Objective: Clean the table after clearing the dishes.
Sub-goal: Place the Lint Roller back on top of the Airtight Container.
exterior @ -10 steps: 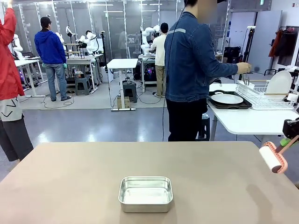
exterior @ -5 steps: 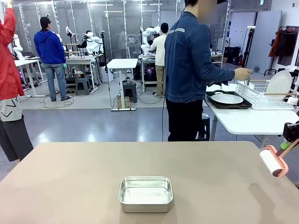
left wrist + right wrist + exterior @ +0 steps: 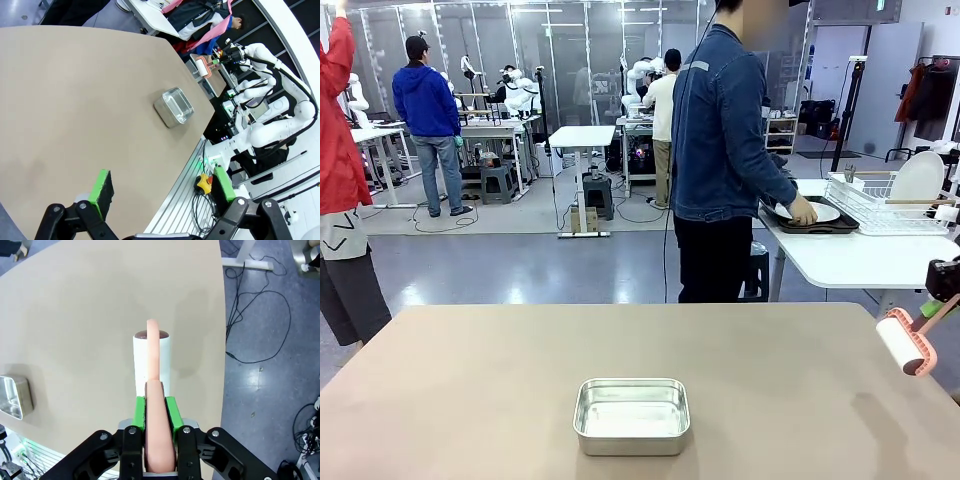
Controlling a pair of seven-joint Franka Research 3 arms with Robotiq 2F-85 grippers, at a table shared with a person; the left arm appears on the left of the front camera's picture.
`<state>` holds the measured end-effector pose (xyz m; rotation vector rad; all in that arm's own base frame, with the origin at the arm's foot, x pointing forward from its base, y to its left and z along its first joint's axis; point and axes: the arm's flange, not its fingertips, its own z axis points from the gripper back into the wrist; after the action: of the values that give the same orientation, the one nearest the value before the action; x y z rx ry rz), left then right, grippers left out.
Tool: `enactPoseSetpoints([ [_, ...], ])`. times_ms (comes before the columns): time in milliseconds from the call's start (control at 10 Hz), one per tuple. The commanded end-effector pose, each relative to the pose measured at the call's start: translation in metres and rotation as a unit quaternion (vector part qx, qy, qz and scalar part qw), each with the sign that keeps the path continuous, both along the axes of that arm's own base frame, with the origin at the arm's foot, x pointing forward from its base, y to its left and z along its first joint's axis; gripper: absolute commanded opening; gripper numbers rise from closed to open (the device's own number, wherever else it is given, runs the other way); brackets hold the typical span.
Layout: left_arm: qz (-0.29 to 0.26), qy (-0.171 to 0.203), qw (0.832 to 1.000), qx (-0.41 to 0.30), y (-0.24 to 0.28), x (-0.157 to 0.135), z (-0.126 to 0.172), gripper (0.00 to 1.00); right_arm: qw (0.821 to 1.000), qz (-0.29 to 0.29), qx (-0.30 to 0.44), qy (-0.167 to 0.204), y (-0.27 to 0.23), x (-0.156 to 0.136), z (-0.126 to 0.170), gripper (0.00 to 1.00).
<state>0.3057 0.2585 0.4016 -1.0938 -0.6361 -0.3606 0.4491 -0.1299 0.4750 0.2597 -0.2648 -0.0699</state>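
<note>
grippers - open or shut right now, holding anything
Left gripper: open, holding nothing.
Right gripper: shut on the lint roller handle.

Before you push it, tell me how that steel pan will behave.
The steel pan looks thin-walled and empty, so probably light. Its flat base on the smooth table suggests sliding, not rolling. Low sides make tipping unlikely.

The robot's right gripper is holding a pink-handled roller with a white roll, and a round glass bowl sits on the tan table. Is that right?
Not quite. It is a shiny rectangular steel pan, not a round glass bowl, as the front view shows. The right gripper does hold the pink-handled roller with a white roll, over the tan table.
</note>
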Motion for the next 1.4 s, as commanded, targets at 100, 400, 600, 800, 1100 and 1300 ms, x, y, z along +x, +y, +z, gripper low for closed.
enactPoseSetpoints([
  [100, -0.002, 0.001, 1.0, 0.001, 0.0, -0.005, 0.003, 1.0, 1.0, 0.001, 0.002, -0.004, 0.001, 0.002, 0.002, 0.21],
  [400, -0.002, 0.001, 1.0, 0.001, 0.0, -0.005, 0.003, 1.0, 1.0, 0.001, 0.002, -0.004, 0.001, 0.002, 0.002, 0.21],
  [600, -0.002, 0.001, 1.0, 0.001, 0.0, -0.005, 0.003, 1.0, 1.0, 0.001, 0.002, -0.004, 0.001, 0.002, 0.002, 0.21],
  [800, -0.002, 0.001, 1.0, 0.001, 0.0, -0.005, 0.003, 1.0, 0.994, 0.091, -0.046, -0.05, 0.049, 0.012, 0.035, 0.21],
  [1100, -0.002, 0.001, 1.0, 0.001, 0.0, -0.005, 0.003, 1.0, 0.941, 0.292, -0.12, -0.125, 0.199, 0.012, 0.105, 0.21],
  [1300, -0.002, 0.001, 1.0, 0.001, 0.0, -0.005, 0.003, 1.0, 0.877, 0.435, -0.148, -0.139, 0.298, -0.015, 0.123, 0.21],
])
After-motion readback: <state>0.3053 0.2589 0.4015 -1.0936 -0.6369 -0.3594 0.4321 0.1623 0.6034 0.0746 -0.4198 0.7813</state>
